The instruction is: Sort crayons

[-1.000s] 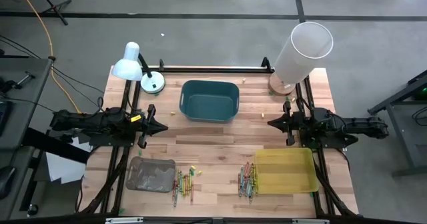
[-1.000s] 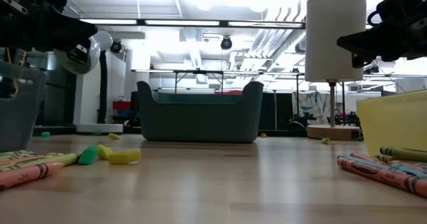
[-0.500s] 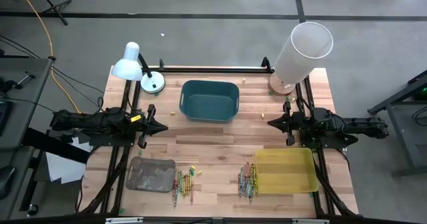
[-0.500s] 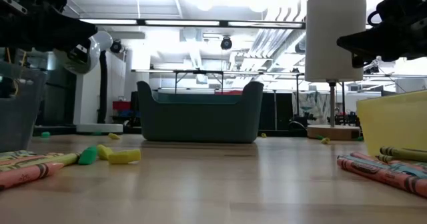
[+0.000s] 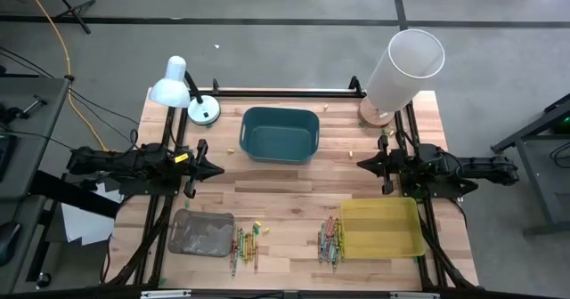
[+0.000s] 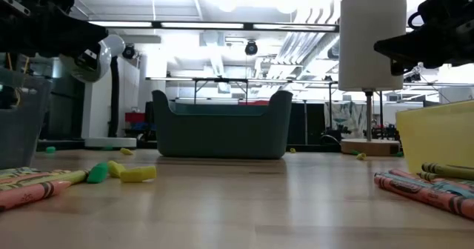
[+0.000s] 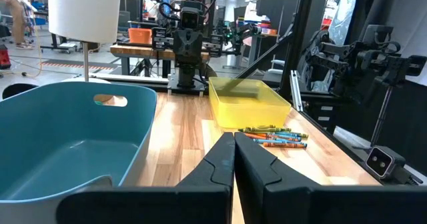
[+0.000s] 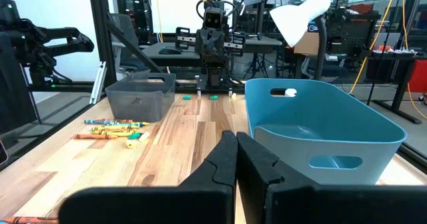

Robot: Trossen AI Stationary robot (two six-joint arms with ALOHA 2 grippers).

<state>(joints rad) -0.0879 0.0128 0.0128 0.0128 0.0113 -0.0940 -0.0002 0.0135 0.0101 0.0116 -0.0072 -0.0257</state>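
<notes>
On the wooden table (image 5: 294,188), seen from above with the teal bin (image 5: 280,134) near its centre, the left gripper (image 5: 214,168) sits at nine o'clock of the bin and the right gripper (image 5: 363,165) at three o'clock, their tips turned toward each other across the boards. Both pairs of fingers are pressed fully together, as each wrist view shows, left fingers (image 7: 220,164) and right fingers (image 8: 223,161) meeting with no gap, and neither pair holds or touches anything; both hang above the table. Crayons lie in two loose heaps toward the six o'clock edge. One heap (image 5: 244,244) lies just beside the grey tray (image 5: 202,232), on its three o'clock side, at about seven o'clock of the bin; a few yellow and green bits (image 6: 122,173) lie near it. The other heap (image 5: 330,239) lies against the nine o'clock side of the yellow tray (image 5: 381,227), at about five o'clock of the bin. From the left wrist that heap (image 7: 273,135) shows lying flat on the wood in front of the yellow tray (image 7: 247,101). A white desk lamp (image 5: 171,85) stands at ten o'clock of the bin and a white cylinder lamp (image 5: 403,66) at two o'clock.
</notes>
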